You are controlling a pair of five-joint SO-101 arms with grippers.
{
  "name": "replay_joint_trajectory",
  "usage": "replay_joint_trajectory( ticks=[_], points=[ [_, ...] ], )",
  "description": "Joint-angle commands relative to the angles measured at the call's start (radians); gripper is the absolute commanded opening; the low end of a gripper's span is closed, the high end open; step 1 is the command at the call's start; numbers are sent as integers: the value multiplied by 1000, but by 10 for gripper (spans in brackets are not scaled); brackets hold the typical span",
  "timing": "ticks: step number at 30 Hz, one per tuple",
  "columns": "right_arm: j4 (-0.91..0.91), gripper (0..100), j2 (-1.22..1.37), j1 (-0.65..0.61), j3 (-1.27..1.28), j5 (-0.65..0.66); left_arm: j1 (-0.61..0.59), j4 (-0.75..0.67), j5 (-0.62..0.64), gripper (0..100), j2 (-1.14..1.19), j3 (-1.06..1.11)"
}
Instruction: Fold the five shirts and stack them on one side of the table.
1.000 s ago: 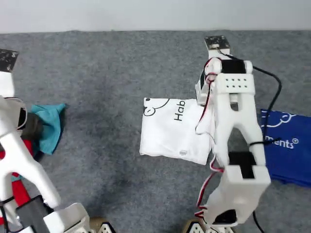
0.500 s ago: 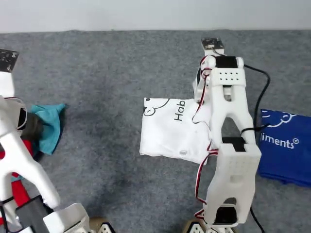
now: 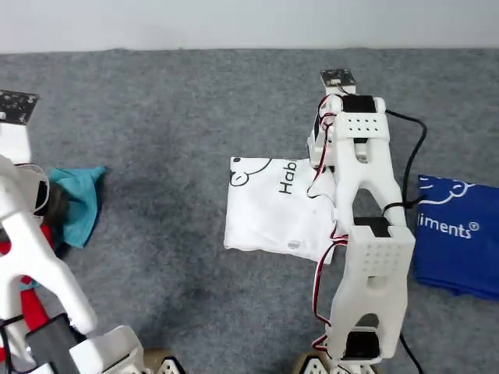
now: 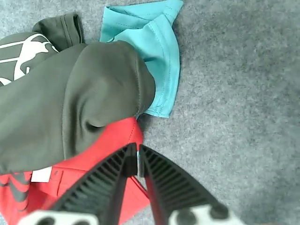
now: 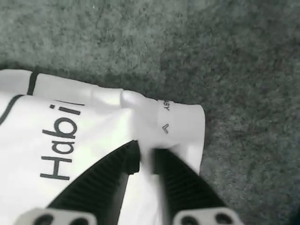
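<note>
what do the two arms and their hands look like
Both arms are white plastic links with black motors at the joints. The right arm carries red, white and black wires, a black cable looping off its side, and a plate with a grid of small holes. The left arm is built alike. The left hand and right hand have black ribbed fingers on white bases.

bare table (image 3: 168, 148) centre-left, shirt pile (image 3: 78, 209) and white shirt (image 3: 269, 214) flanking
</note>
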Motion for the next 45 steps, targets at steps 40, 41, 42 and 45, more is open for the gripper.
replay_joint_trajectory(
  ticks=[40, 41, 42, 45],
  points=[
    [329, 6, -119, -133, -253, 250, -8, 17, -9, 14, -66, -22],
    [329, 9, -130, -153, -230, 250, -8, 21, -9, 14, -80, -22],
    [329, 9, -143, -173, -206, 250, -9, 21, -8, 14, -98, -22],
    [328, 9, -202, -251, -120, 249, -8, 21, -8, 14, -164, -22]
  ],
)
